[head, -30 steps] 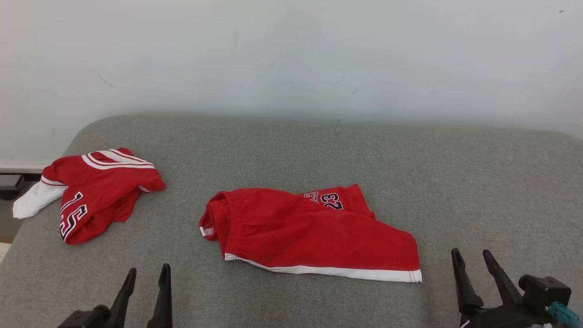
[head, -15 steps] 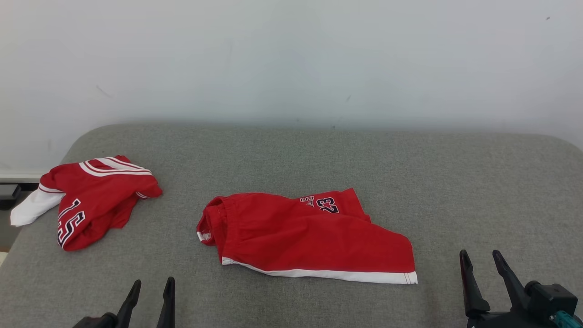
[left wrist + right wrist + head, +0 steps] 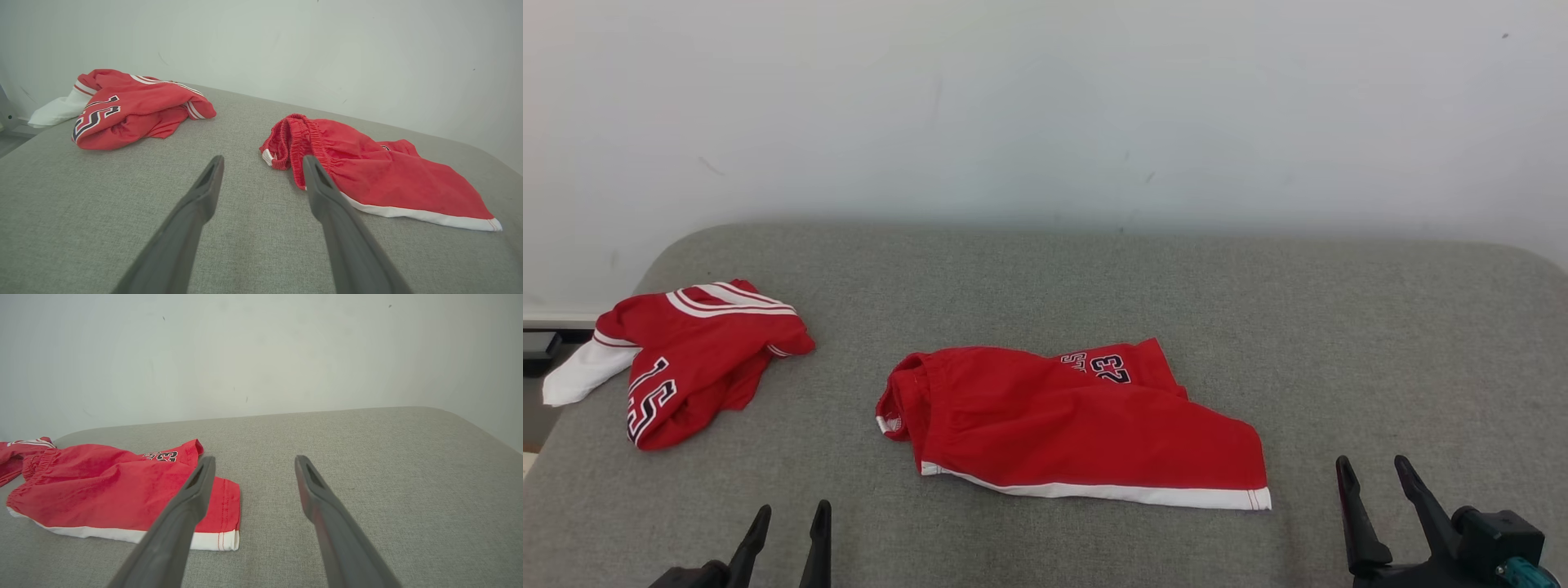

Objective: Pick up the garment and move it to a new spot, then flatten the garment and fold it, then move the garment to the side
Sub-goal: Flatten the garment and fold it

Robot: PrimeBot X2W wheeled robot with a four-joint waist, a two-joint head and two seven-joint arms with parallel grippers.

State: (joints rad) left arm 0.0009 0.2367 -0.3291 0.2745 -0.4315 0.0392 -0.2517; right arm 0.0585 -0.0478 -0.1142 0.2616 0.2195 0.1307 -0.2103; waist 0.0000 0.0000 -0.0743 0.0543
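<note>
On the grey cushion, centre: shorts lie rumpled, ungripped.
Left gripper: fingers wide apart, empty, near the waistband.
Right gripper: wide apart, empty, near the hem.
Progress: you appear to have every step left.

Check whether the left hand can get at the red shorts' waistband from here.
Probably yes: the left hand is open, and only bare grey cushion lies between it and the red shorts.

Number "23" shows on the shorts, upside down; left of the shorts, the jersey reads "LS".
</note>
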